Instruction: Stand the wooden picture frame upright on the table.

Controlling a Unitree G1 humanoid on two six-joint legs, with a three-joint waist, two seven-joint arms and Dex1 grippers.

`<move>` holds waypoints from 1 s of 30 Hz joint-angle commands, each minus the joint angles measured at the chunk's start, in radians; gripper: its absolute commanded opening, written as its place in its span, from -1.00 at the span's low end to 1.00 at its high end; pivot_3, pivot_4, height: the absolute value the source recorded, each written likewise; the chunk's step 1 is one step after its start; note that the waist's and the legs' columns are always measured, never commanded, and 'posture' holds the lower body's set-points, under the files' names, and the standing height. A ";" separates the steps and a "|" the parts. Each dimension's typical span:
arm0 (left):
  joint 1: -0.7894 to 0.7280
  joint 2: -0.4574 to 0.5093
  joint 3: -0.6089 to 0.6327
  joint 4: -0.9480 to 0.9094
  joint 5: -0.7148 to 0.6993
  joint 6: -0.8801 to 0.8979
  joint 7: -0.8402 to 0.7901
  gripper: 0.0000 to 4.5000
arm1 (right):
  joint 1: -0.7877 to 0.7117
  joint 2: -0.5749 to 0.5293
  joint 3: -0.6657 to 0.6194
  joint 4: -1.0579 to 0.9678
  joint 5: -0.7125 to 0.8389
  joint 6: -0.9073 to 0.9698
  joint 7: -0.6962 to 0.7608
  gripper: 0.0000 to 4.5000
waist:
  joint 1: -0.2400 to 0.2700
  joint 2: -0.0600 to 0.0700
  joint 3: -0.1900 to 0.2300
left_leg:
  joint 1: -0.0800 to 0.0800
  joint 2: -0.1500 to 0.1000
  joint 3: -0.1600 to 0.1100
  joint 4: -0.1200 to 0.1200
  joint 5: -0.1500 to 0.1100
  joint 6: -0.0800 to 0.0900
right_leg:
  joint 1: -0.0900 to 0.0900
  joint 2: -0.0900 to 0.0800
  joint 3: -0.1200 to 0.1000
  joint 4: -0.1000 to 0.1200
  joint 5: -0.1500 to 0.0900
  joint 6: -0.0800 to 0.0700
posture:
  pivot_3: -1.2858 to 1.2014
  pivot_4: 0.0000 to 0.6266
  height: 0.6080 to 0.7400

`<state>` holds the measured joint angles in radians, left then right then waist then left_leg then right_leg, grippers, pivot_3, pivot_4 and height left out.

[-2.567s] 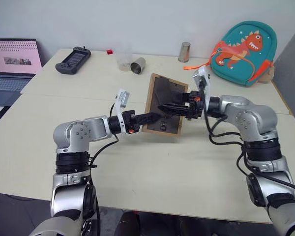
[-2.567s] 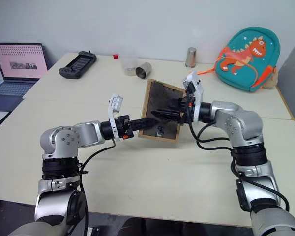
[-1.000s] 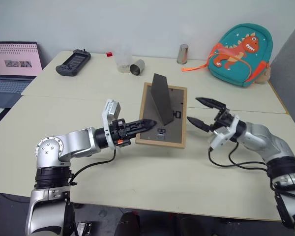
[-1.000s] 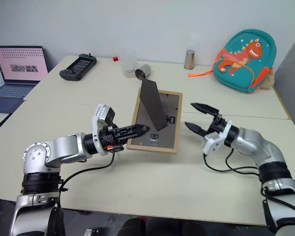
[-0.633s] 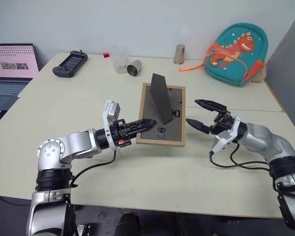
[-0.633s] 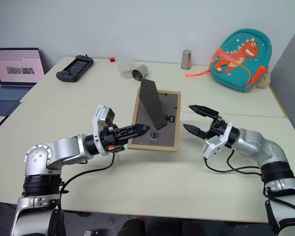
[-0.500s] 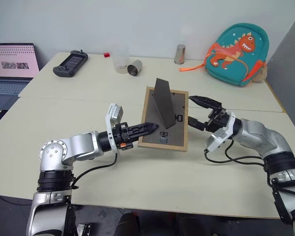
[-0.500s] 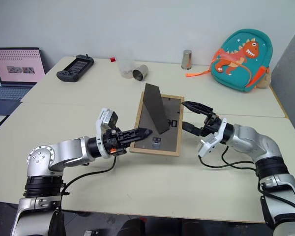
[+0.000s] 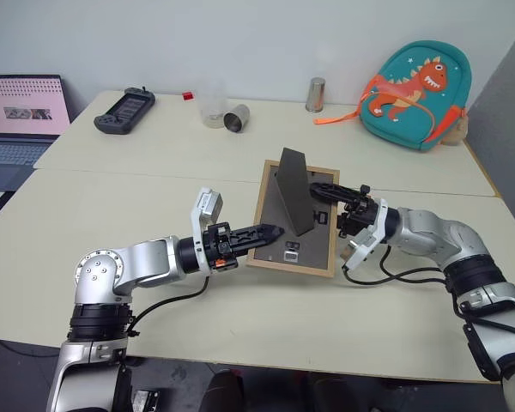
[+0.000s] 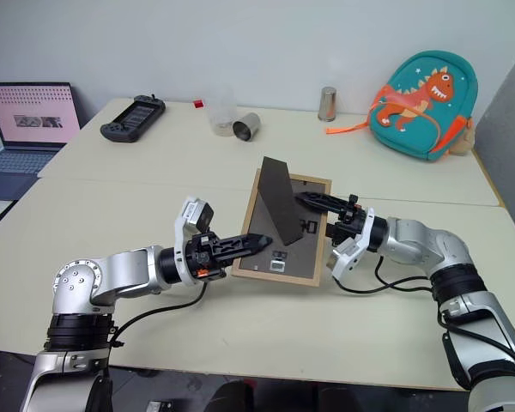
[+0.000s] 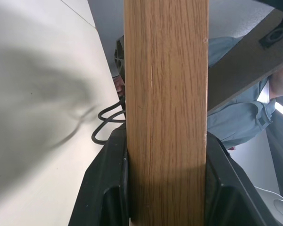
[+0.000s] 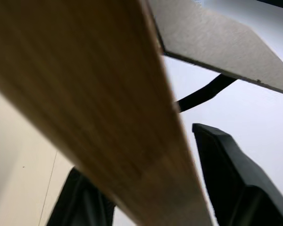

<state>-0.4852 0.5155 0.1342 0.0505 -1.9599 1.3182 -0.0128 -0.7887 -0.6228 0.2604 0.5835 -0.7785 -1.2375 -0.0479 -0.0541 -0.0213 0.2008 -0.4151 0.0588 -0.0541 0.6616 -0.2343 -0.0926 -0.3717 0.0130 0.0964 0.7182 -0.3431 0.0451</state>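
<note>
The wooden picture frame [image 9: 302, 245] is held tilted over the table [image 9: 154, 180], its dark grey back facing me and the fold-out stand [image 9: 292, 190] sticking up. My left gripper [image 9: 270, 231] is shut on the frame's left edge; in the left wrist view the wood rail [image 11: 166, 117] sits tight between both fingers [image 11: 104, 188]. My right gripper [image 9: 324, 202] straddles the frame's right edge, one finger over the back. In the right wrist view the rail [image 12: 99, 108] runs between the jaws, with a gap to one finger [image 12: 231, 174].
At the back of the table are a teal dinosaur backpack [image 9: 416, 94], a metal cylinder [image 9: 313, 94], a tipped metal cup [image 9: 235, 118], a clear cup [image 9: 210, 107] and a game controller [image 9: 124, 99]. A laptop [image 9: 21, 107] sits far left. A person's blue shirt [image 11: 240, 113] shows beyond the frame.
My right gripper has moved left from beside the frame onto its right edge, and its jaws have narrowed around it. The left gripper keeps its hold; the frame has shifted slightly right.
</note>
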 commanded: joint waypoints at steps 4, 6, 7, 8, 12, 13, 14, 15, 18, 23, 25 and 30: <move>-0.014 0.017 0.007 -0.029 -0.012 -0.014 -0.009 -0.44 | -0.011 -0.025 -0.012 -0.017 0.035 -0.022 -0.018 -0.19 | 0.000 0.000 0.000 | 0.000 0.000 0.000 0.000 0.000 0.000 | 0.000 0.000 0.000 0.000 0.000 0.000 | 0.03 -0.52 1.00; -0.012 0.024 0.010 -0.030 -0.012 -0.013 -0.017 -0.12 | -0.010 -0.027 -0.013 -0.015 0.039 -0.021 -0.017 -0.20 | 0.000 0.000 0.000 | 0.000 0.000 0.000 0.000 0.000 0.000 | 0.000 0.000 0.000 0.000 0.000 0.000 | 0.03 -0.52 1.00; -0.013 0.037 0.021 -0.019 -0.012 -0.007 -0.028 -0.05 | -0.010 -0.029 -0.013 -0.013 0.045 -0.019 -0.013 -0.21 | 0.000 0.000 0.000 | 0.000 0.000 0.000 0.000 0.000 0.000 | 0.000 0.000 0.000 0.000 0.000 0.000 | 0.03 -0.52 1.00; -0.015 0.048 0.027 -0.011 -0.012 -0.002 -0.036 0.05 | -0.009 -0.030 -0.014 -0.012 0.050 -0.017 -0.010 -0.29 | 0.000 0.000 0.000 | 0.000 0.000 0.000 0.000 0.000 0.000 | 0.000 0.000 0.000 0.000 0.000 0.000 | 0.03 -0.52 1.00; -0.036 0.141 0.089 0.054 -0.012 0.010 -0.063 0.45 | 0.000 -0.047 -0.004 -0.006 0.108 -0.022 0.025 -0.40 | -0.001 0.000 0.000 | 0.000 0.000 0.000 0.000 0.000 0.000 | 0.000 0.000 0.000 0.000 0.000 0.000 | 0.03 -0.52 1.00; -0.042 0.160 0.103 0.069 -0.012 0.011 -0.066 0.54 | 0.002 -0.051 -0.001 -0.003 0.125 -0.024 0.035 -0.40 | -0.002 0.000 0.000 | 0.000 0.000 0.000 0.000 0.000 0.000 | 0.000 0.000 0.000 0.000 0.000 0.000 | 0.03 -0.52 1.00; -0.046 0.206 0.114 0.070 -0.012 0.009 -0.066 0.66 | 0.008 -0.055 0.017 0.009 0.193 -0.015 0.077 -0.40 | -0.002 0.000 0.000 | 0.000 0.000 -0.001 0.000 0.000 0.000 | 0.000 0.000 -0.001 0.000 0.000 0.000 | 0.03 -0.52 1.00; -0.049 0.236 0.118 0.069 -0.012 0.008 -0.066 0.76 | 0.012 -0.058 0.030 0.017 0.245 -0.008 0.109 -0.40 | -0.002 0.000 0.000 | 0.000 0.000 -0.001 0.000 0.000 0.000 | 0.000 0.000 -0.001 0.000 0.000 0.000 | 0.03 -0.52 1.00; -0.060 0.332 0.137 0.027 0.032 -0.010 -0.093 0.99 | 0.052 -0.031 0.072 -0.013 0.556 0.180 0.346 -0.40 | -0.003 -0.001 0.000 | 0.000 0.001 -0.001 -0.001 -0.001 0.001 | 0.000 0.000 -0.001 -0.001 0.000 0.000 | 0.03 -0.52 1.00; -0.074 0.404 0.074 -0.170 0.400 -0.102 -0.238 1.00 | 0.123 0.016 0.078 -0.223 1.011 0.707 0.772 -0.40 | 0.001 0.000 0.001 | 0.000 0.001 -0.001 -0.001 0.000 0.000 | 0.002 -0.001 -0.002 -0.002 0.000 0.000 | 0.03 -0.52 1.00; -0.074 0.404 0.054 -0.221 0.497 -0.141 -0.295 1.00 | 0.130 0.033 0.048 -0.281 1.078 0.852 0.820 -0.40 | 0.005 0.000 0.001 | 0.000 0.001 -0.001 -0.001 0.000 0.000 | 0.002 -0.001 -0.002 -0.001 0.000 0.000 | 0.03 -0.52 1.00; -0.041 0.356 -0.013 -0.355 0.868 -0.416 -0.361 1.00 | 0.066 0.134 -0.035 -0.322 1.347 1.424 0.879 -0.40 | 0.010 0.001 0.001 | 0.000 0.003 -0.001 -0.001 0.000 0.000 | 0.000 0.002 -0.002 -0.001 0.001 -0.001 | 0.03 -0.52 1.00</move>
<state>-0.5350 0.8770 0.1142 -0.2524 -1.1888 0.9894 -0.3410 -0.6831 -0.5017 0.2917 0.3135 0.4718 0.0432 0.8227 -0.0443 -0.0206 0.2018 -0.4153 0.0616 -0.0543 0.6599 -0.2343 -0.0925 -0.3715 0.0150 0.0950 0.7166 -0.3423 0.0437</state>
